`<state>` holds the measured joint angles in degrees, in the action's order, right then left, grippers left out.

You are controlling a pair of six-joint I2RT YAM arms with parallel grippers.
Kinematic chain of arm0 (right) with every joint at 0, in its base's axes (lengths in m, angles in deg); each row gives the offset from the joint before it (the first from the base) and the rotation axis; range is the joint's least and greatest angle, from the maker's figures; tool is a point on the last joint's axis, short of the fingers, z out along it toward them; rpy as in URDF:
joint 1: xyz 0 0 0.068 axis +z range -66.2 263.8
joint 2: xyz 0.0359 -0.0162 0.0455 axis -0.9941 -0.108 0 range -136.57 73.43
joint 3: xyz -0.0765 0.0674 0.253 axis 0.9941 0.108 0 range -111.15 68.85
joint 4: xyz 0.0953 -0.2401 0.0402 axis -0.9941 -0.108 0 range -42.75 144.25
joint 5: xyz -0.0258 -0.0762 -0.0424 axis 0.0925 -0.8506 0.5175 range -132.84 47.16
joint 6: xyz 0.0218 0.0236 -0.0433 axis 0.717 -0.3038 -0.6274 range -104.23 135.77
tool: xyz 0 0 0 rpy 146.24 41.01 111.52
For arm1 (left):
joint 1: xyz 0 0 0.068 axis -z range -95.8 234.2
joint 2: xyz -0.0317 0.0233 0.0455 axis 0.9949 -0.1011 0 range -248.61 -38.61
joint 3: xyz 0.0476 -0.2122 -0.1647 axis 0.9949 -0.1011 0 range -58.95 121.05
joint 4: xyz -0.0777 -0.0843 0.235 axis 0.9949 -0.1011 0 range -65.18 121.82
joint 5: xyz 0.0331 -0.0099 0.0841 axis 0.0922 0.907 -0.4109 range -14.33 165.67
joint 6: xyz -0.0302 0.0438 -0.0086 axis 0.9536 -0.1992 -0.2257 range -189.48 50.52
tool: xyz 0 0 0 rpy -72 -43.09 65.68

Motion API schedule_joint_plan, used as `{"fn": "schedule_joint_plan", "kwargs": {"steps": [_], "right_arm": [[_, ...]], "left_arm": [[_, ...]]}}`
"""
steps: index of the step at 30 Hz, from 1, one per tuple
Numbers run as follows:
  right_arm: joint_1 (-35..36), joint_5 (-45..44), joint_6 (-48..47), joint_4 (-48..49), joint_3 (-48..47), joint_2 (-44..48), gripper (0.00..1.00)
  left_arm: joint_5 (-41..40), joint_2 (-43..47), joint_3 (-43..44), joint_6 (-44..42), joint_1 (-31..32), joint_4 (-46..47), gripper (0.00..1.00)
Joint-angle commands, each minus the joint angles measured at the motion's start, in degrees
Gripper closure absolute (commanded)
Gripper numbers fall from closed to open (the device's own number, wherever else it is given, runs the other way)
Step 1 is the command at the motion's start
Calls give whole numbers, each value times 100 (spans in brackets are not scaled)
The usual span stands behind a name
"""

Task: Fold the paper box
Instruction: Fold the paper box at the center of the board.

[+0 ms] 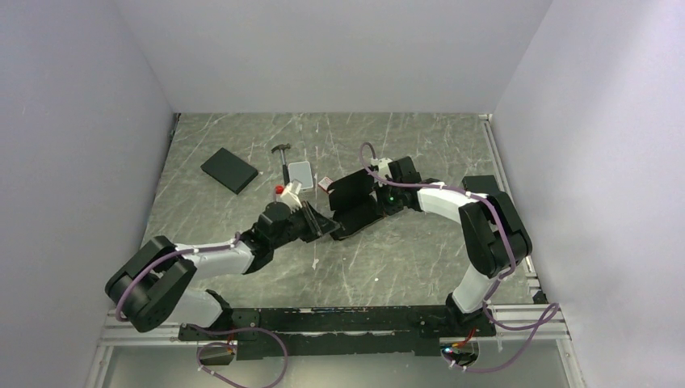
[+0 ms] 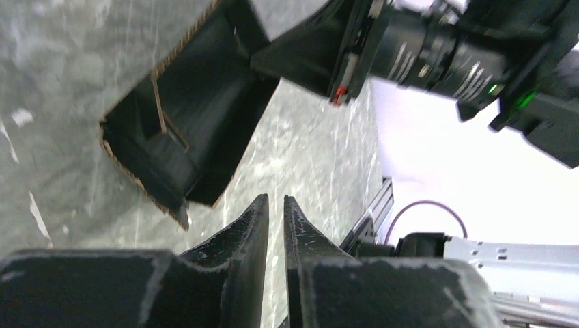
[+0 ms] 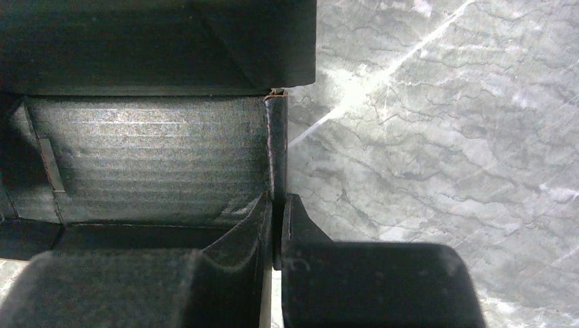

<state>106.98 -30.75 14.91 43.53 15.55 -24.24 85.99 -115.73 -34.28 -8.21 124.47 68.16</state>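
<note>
From above, your paper box point(image 1: 355, 204) sits half-formed on the table point(image 1: 420, 267) with one panel standing. The right gripper point(image 1: 380, 196) is at its far right side, and the left gripper point(image 1: 321, 225) is just beside its near left corner. In the left wrist view, those jaws are narrowly parted, hold nothing, and stop just short of the box. In the right wrist view, the jaws are pinched on the box's side wall, probably to keep it upright for tucking.
</note>
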Motion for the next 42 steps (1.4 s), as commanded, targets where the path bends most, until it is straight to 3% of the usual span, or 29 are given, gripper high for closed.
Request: {"fn": "schedule_joint_plan", "kwargs": {"steps": [1,13,30,42], "right_arm": [[-16,73,60,44,-155,60,100],[-15,99,60,58,-146,55,100],[-6,134,42,44,-146,73,100],[41,148,26,18,-146,86,100]], "left_arm": [[231,-213,-65,-1,323,-17,82],[-6,-756,340,169,608,-588,93],[-1015,-1470,947,287,563,-897,98],[-816,-2061,1416,213,503,-735,100]]}}
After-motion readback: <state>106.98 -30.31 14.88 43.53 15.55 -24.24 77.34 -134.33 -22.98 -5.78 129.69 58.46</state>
